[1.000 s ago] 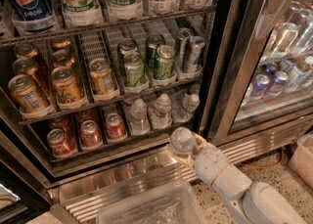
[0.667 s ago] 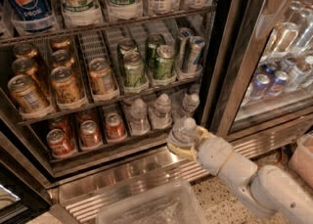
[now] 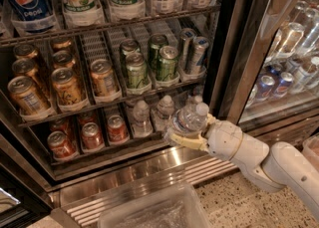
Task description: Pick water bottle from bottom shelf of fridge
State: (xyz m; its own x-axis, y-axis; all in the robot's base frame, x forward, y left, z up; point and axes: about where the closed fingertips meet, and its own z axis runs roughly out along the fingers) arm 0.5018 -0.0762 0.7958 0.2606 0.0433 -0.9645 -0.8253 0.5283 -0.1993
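Observation:
My gripper [image 3: 183, 130] is at the end of a white arm that comes in from the lower right. It is shut on a small clear water bottle [image 3: 188, 118] with a white cap, held tilted with the cap to the upper right. The bottle hangs just in front of the right end of the bottom shelf [image 3: 107, 148] of the fridge [image 3: 238, 53]. A cream finger [image 3: 189, 142] lies under the bottle. Three more water bottles [image 3: 141, 117] stand in the shelf's lanes behind it.
Red cans [image 3: 92, 135] stand at the left of the bottom shelf. Green and orange cans [image 3: 135, 70] fill the rack above it, and large soda bottles stand at the top. A ribbed steel base grille [image 3: 149, 174] and a clear plastic bin [image 3: 154, 209] lie below. A glass door [image 3: 289, 48] is at the right.
The gripper with the bottle has risen a little in front of the shelf. The arm has swung in from the right, and the bottle now lies tilted.

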